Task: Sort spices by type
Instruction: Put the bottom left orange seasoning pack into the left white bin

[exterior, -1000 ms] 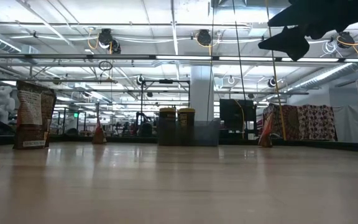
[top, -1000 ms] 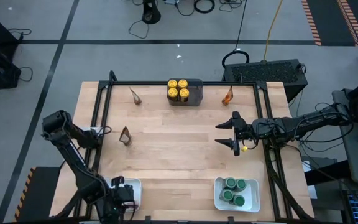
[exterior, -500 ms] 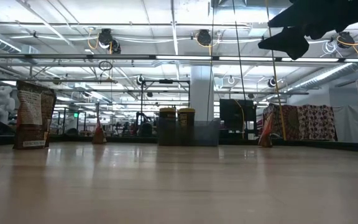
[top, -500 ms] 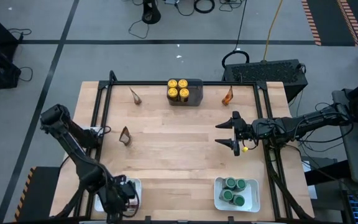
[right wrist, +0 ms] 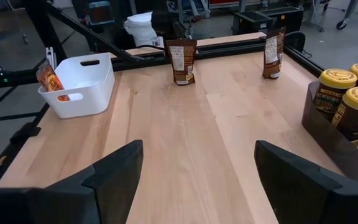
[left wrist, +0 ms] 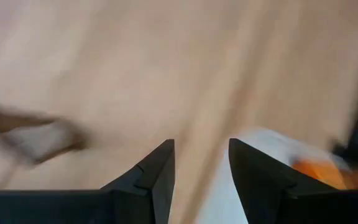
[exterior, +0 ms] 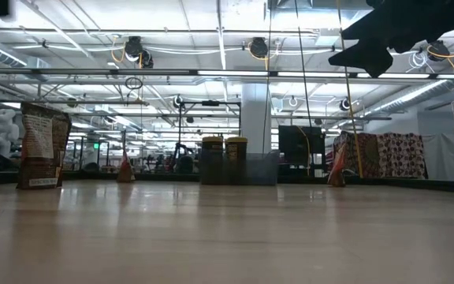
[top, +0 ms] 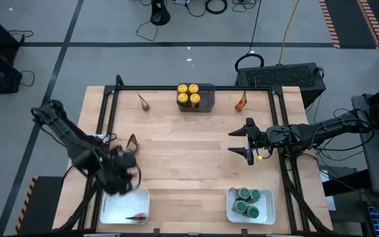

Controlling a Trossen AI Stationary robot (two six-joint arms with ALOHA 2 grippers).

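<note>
Three brown-orange packets stand on their lower edges on the table: one (top: 132,143) at left, one (top: 143,101) and one (top: 242,101) by the far edge. Another packet (top: 137,216) leans upright in the near-left white tray (top: 110,210). Several yellow-lidded jars (top: 188,93) sit in the dark grey bin (top: 206,97). Several green-lidded jars (top: 247,201) fill the near-right white tray (top: 268,214). My left gripper (top: 127,174) hovers just beyond the near-left tray, open by a narrow gap (left wrist: 201,180) and empty. My right gripper (top: 242,141) hangs open over the table's right half, empty.
A black rail frame (top: 110,125) runs along the table's left, far and right sides. The wide middle of the wooden tabletop (top: 189,158) is bare. The right wrist view shows the left tray (right wrist: 79,84), two standing packets (right wrist: 180,61) and the jars (right wrist: 347,93).
My left gripper has risen from over the near-left tray and moved toward the far edge, to just short of the left standing packet, its elbow swinging left. A packet now shows standing in that tray. The right arm has kept still.
</note>
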